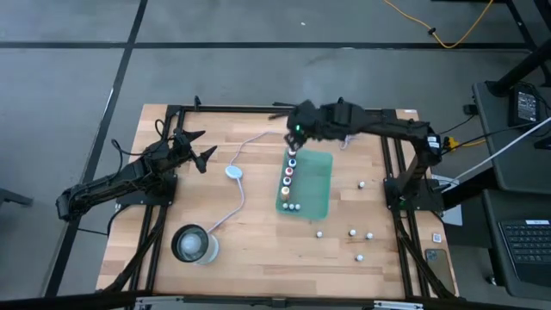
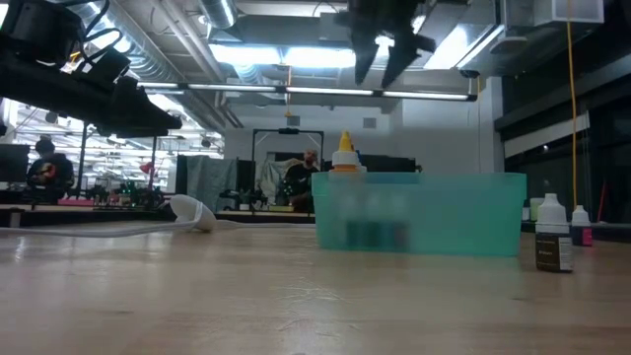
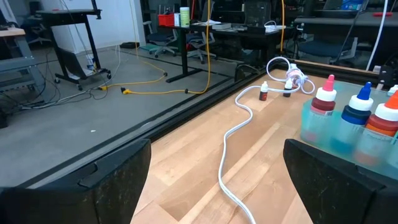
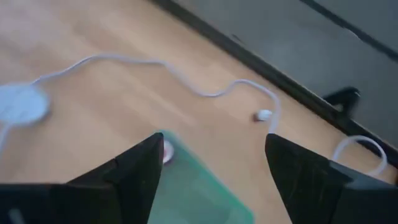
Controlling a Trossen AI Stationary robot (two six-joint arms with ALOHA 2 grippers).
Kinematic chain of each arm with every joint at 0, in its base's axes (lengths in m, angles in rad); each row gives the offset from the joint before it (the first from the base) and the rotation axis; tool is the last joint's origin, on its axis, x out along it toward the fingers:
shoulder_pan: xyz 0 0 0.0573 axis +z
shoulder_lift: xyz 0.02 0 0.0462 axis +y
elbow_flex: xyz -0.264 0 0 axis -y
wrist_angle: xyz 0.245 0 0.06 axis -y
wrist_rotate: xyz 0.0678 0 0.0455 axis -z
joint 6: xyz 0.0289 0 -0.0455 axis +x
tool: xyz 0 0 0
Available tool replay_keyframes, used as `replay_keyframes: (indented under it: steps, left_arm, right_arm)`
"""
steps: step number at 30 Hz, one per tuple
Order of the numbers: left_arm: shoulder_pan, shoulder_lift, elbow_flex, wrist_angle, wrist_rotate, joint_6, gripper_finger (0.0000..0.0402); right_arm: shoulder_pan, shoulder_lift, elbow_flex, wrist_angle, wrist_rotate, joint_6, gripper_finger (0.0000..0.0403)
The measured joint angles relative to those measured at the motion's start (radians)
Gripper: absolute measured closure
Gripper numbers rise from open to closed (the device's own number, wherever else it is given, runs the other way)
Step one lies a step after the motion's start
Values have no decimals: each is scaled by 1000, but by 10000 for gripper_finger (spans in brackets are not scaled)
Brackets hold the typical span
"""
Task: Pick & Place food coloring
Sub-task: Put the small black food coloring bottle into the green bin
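Observation:
Several food coloring bottles (image 1: pixel 289 176) stand in a row along the left side of a green see-through tray (image 1: pixel 312 185). Their red, blue and orange caps also show in the left wrist view (image 3: pixel 359 106). More bottles (image 1: pixel 352 232) stand loose on the table to the right of the tray; one dark bottle shows in the low view (image 2: pixel 553 235). My right gripper (image 1: pixel 294 145) hangs open and empty above the tray's far left corner (image 4: pixel 186 183), clear of the bottles. My left gripper (image 1: pixel 200 148) is open and empty, above the table's left part.
A round pale puck (image 1: pixel 233 171) on a white cable (image 1: pixel 238 202) lies left of the tray. A round glass container (image 1: pixel 195 244) stands at the near left. A black frame rail (image 1: pixel 258 108) runs along the far edge. Bare wood lies between puck and left arm.

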State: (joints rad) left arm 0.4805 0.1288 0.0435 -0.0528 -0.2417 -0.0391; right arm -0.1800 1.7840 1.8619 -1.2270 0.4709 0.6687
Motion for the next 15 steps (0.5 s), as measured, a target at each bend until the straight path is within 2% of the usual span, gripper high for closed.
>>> replay_keyframes:
  steps: [10,15]
  left_arm:
    - [0,0,0,0,0,0,41]
    - [0,0,0,0,0,0,41]
  right_arm:
    - [-283,8,-4,-18,-86,43,126]
    - [-373,8,-94,-12,-164,86,126]
